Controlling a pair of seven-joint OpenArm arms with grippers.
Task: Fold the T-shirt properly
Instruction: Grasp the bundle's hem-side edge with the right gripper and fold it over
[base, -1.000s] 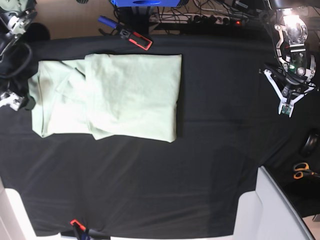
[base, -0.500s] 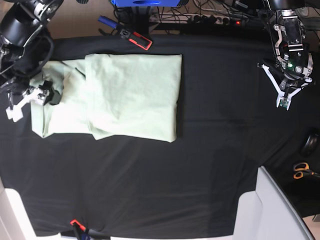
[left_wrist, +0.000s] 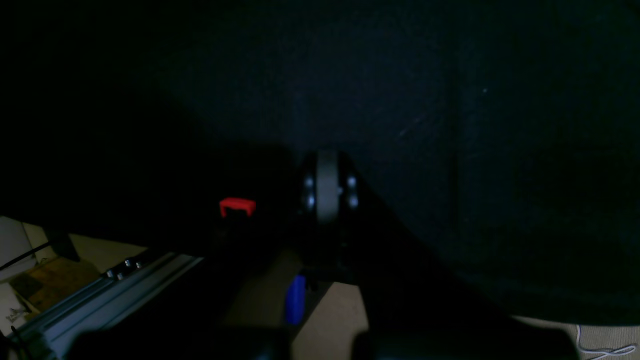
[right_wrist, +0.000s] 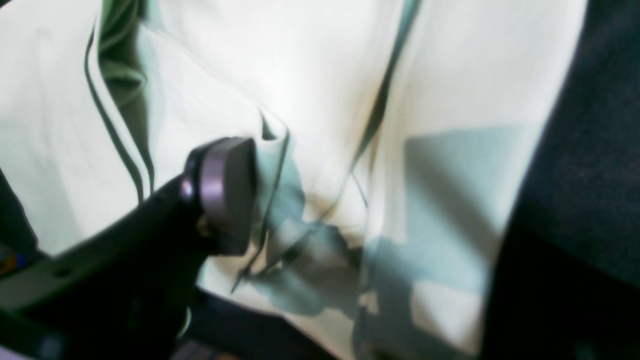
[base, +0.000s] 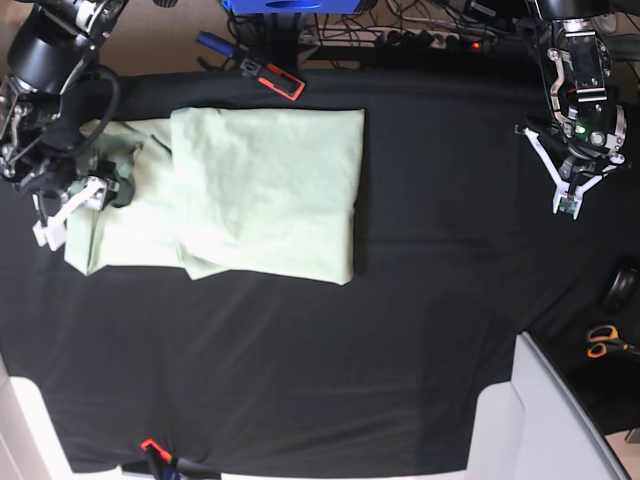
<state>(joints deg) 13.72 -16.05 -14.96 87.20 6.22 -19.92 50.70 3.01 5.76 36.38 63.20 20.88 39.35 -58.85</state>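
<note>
The T-shirt (base: 260, 195) lies on the far left part of the black table cover (base: 400, 360), already partly folded: a broad rectangular panel sits on top, with its right edge straight and its near edge slightly uneven, while a narrower strip of cloth sticks out from under it on the left. That strip looks like the part left to bring in, which would explain why the right gripper (base: 85, 195) is down at the shirt's left edge.

In the right wrist view one dark rounded fingertip (right_wrist: 225, 192) sits at a raised fold of the pale cloth (right_wrist: 320, 100), and the fabric bunches and creases just beside it. The other fingertip is hidden, so the jaws read as partly open; whether they already pinch the fold I cannot tell. The cloth is thin and slack, so a grasp here would likely lift only the top layer unless the finger gets under the whole edge.

The left gripper (base: 570, 190) hangs over bare cover at the far right, well apart from the shirt. Its jaws are fully closed with nothing between them, and its wrist view shows mostly dark cover, with the table's edge and a few things beyond it. It seems parked out of the way so the working arm has room.

A red and black tool (base: 272, 78) lies just beyond the shirt's far edge, not touching it. Orange-handled scissors (base: 603, 342) lie off the cover at the right.
</note>
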